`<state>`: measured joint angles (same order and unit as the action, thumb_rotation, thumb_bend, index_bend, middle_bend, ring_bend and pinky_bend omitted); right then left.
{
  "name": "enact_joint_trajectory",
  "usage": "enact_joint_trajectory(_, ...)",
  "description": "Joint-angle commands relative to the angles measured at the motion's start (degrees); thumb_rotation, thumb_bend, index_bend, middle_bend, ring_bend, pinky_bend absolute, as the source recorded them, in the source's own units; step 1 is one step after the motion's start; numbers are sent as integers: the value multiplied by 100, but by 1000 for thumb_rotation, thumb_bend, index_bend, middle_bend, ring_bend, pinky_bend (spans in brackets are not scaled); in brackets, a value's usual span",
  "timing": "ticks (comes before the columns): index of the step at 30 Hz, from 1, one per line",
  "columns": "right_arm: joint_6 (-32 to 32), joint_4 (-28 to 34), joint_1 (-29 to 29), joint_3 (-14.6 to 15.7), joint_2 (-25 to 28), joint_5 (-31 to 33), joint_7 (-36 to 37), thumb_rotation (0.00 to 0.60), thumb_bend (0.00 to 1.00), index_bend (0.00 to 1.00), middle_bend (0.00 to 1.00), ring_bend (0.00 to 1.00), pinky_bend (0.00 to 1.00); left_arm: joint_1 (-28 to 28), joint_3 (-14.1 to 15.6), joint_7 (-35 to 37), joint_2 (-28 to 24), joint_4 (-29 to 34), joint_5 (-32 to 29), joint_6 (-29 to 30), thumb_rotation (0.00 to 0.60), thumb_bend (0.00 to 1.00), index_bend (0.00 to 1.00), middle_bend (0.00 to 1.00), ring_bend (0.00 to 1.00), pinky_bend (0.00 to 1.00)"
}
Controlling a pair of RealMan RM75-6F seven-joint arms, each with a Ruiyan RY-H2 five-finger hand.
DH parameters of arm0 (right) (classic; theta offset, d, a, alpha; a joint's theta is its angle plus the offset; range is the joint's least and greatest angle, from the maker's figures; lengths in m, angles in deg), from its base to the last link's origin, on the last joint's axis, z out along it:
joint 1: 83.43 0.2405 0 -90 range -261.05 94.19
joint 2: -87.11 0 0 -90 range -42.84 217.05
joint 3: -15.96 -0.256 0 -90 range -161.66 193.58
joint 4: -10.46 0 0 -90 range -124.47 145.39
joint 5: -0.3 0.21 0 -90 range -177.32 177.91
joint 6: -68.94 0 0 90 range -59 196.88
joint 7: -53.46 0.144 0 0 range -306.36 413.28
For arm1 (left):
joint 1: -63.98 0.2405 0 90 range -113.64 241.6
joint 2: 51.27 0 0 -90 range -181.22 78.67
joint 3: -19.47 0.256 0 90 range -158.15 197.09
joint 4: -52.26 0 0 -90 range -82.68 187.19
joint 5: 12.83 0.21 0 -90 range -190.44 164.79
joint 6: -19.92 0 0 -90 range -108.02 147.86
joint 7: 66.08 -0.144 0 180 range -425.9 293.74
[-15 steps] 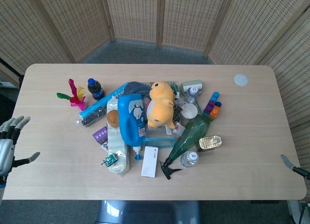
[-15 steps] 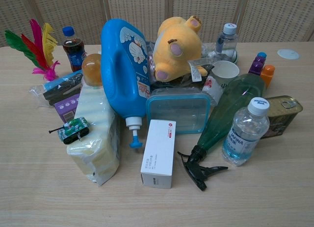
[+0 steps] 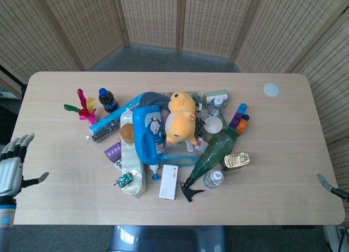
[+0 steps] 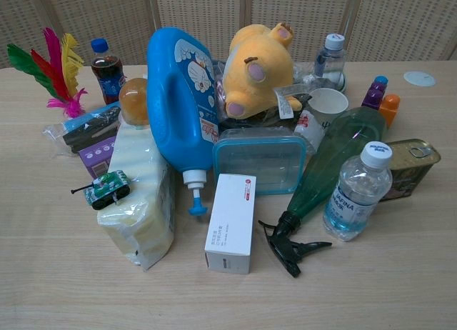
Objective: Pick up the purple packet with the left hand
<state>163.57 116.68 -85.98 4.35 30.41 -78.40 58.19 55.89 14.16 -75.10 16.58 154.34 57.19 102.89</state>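
The purple packet [image 3: 113,151] lies on the counter [image 3: 283,148] at the left edge of the pile, just left of the blue jug [image 3: 148,133], wedged between the pale sponge pack [image 3: 132,170] to the right of it and the clear bag [image 3: 105,126] behind it. The left hand [image 3: 10,167] sits over the counter's left edge, well apart from the jug, fingers [image 3: 19,144] spread and holding nothing. Far right of the jug, only a fingertip of the right hand [image 3: 325,185] shows, so I cannot tell its state.
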Motion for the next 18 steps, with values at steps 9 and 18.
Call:
enact_joint_trajectory(9, -64, -27, -1, 21, 48, 6, 152, 494, 0, 0, 0, 0, 0, -1087, -864, -2359, 1045, 968, -2998, -763, 600, 46, 24, 0, 0, 0)
enact_joint_trajectory(18, -49, -19, -11, 22, 65, 4, 187, 489, 0, 0, 0, 0, 0, -1952, -953, -3282, 895, 895, -3777, -1313, 600, 52, 29, 0, 0, 0)
